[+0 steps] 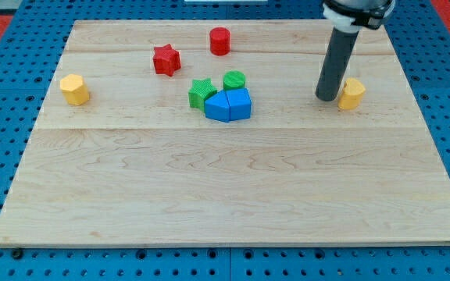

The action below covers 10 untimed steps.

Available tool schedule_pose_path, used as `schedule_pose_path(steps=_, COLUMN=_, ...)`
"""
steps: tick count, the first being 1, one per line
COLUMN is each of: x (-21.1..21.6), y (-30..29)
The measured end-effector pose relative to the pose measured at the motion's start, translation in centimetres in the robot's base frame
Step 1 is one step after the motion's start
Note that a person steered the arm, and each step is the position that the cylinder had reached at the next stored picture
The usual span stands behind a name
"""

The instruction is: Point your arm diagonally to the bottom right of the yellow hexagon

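- Yellow hexagon (74, 89): at the view's left edge of the wooden board (233, 195), well apart from the other blocks; a second yellow block (351, 93) sits at the view's right.
- My tip (327, 97): just beside that right-hand yellow block, on its left; far from the hexagon; there is no claw, only a rod, so no open or shut state applies.
- Step in hand, as judged: approach not yet made.
- Next move: travel leftward below the blue blocks (229, 104), green star (201, 93) and green cylinder (234, 80); stop below-right of the hexagon without touching it.
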State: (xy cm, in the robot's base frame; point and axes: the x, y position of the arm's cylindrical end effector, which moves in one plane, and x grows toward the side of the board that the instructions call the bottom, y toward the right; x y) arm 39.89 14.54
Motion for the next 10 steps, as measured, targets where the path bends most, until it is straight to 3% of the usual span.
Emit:
schedule_pose_path(steps=2, x=9.4, y=-6.0)
schedule_pose_path(steps=6, x=10.0, y=-30.4)
schedule_pose_path(steps=8, x=7.1, y=-30.3)
schedule_pose_path(steps=10, x=7.2, y=-31.3)
